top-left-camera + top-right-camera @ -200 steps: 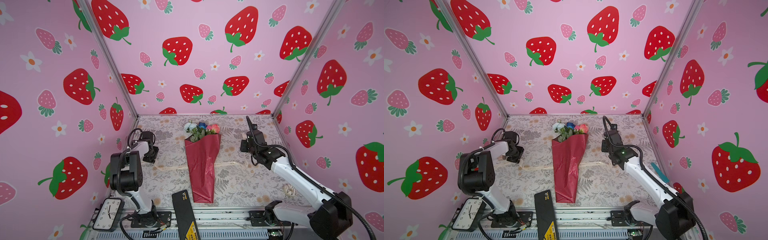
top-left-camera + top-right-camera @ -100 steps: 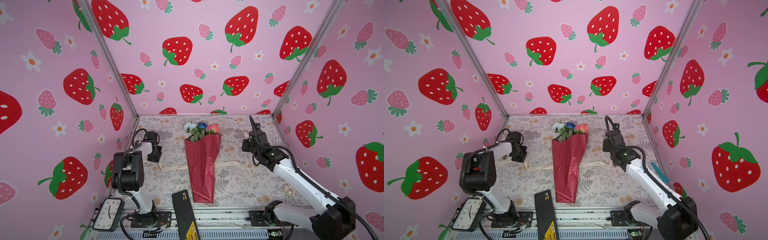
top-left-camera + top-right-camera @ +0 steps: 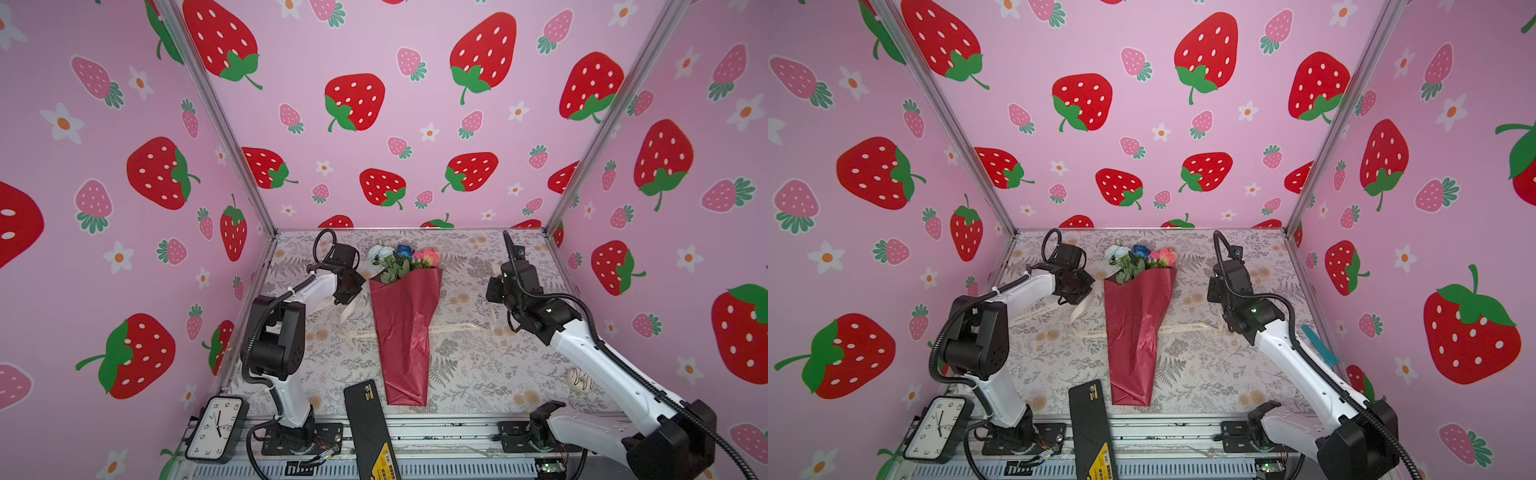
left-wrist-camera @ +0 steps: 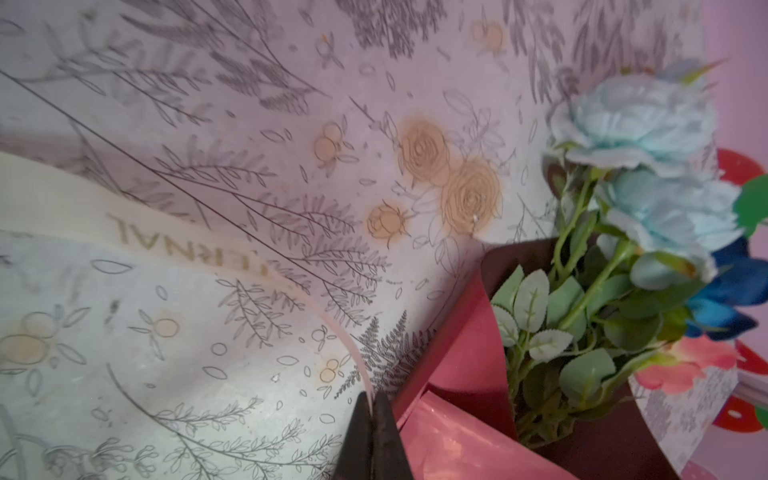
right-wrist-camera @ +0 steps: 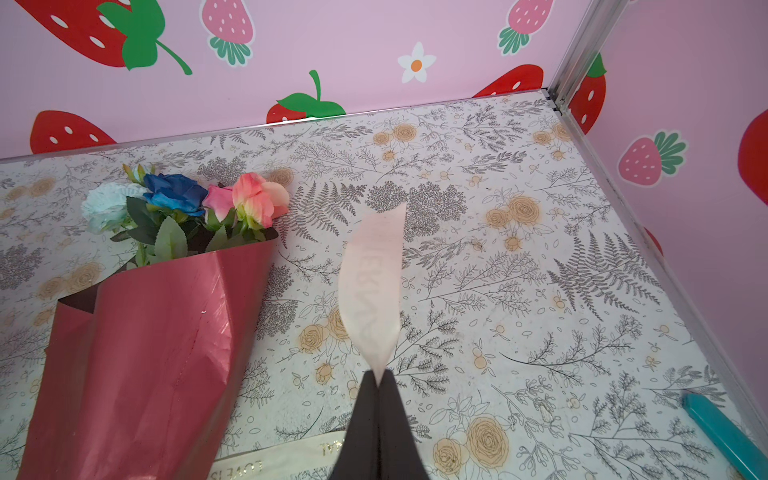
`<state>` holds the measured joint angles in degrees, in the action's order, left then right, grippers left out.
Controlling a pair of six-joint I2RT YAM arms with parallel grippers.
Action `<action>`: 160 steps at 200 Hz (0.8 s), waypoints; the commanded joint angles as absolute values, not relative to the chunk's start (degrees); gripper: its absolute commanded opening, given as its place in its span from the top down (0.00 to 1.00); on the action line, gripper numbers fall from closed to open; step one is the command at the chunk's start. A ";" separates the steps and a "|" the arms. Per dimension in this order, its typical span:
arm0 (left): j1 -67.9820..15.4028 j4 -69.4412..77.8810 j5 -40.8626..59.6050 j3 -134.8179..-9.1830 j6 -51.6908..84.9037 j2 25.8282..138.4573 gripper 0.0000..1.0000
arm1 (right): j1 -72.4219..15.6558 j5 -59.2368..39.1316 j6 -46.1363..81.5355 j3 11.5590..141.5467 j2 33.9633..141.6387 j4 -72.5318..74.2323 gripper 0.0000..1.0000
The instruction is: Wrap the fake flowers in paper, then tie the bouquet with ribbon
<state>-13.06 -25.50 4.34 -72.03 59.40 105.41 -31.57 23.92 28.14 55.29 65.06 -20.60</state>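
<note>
The bouquet of fake flowers (image 3: 405, 328) (image 3: 1136, 332) lies lengthwise mid-table in dark red wrap, its pale blue, dark blue and pink blooms at the far end. A cream lettered ribbon (image 3: 359, 333) (image 3: 1187, 328) runs crosswise under it. My left gripper (image 3: 349, 301) (image 4: 372, 401) hovers just left of the wrap's mouth, shut on the ribbon's left end (image 4: 249, 266). Right of the bouquet (image 5: 141, 332), my right gripper (image 3: 496, 303) (image 5: 379, 376) is shut on the ribbon's right end (image 5: 370, 282), which stands up from the pinch.
A clock (image 3: 214, 428) and a black box (image 3: 370, 428) sit at the front edge. A small white item (image 3: 580, 380) lies front right, and a teal stick (image 3: 1318, 345) (image 5: 723, 436) rests by the right wall. Pink walls close in three sides.
My left gripper has moved right toward the bouquet, shut on the ribbon's left end and lifted it off the table. The right gripper has kept its grip and shifted slightly.
</note>
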 commanded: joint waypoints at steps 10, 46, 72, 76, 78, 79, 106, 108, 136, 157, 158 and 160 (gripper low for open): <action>-12.11 -29.04 4.83 -70.64 58.41 106.12 0.60 | -31.20 22.94 29.77 55.55 62.60 -19.68 1.00; -11.11 -33.02 0.53 -70.15 57.99 102.27 0.20 | -31.20 22.94 29.86 54.63 61.42 -19.61 1.00; -8.58 -37.72 -6.80 -68.58 61.28 98.27 0.21 | -31.20 23.35 29.36 53.97 61.25 -19.36 1.00; -7.97 -38.04 -7.58 -68.01 61.84 97.58 0.21 | -31.20 23.50 29.27 53.90 61.19 -19.34 1.00; -7.57 -38.10 -7.94 -67.69 62.28 97.26 0.21 | -31.20 23.48 29.20 53.95 61.27 -19.34 1.00; -7.39 -38.12 -8.10 -67.55 62.43 97.10 0.21 | -31.20 23.56 29.19 53.96 61.31 -19.29 1.00; -1.60 -36.57 -12.36 -61.83 64.61 91.81 0.21 | -31.20 23.73 28.39 54.79 61.99 -19.20 1.00; -1.04 -36.46 -12.45 -61.45 64.73 91.42 0.21 | -31.20 23.66 28.39 54.83 62.10 -19.24 1.00; 7.35 -32.87 -11.68 -55.07 65.31 86.02 0.22 | -31.18 24.00 29.03 54.85 62.74 -19.27 1.00; 12.89 -31.78 -12.66 -52.17 64.87 82.82 0.22 | -31.19 24.10 30.08 54.67 63.20 -19.59 1.00; 13.13 -31.75 -12.74 -52.06 64.87 82.72 0.22 | -31.20 24.09 30.16 54.67 63.28 -19.55 1.00; 13.56 -31.67 -12.92 -51.91 64.86 82.55 0.22 | -31.18 24.00 30.26 54.67 63.39 -19.63 1.00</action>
<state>9.34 -32.75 -9.50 -54.17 63.75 85.76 -31.53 23.11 28.84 54.61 62.67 -19.92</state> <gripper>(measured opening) 0.781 0.041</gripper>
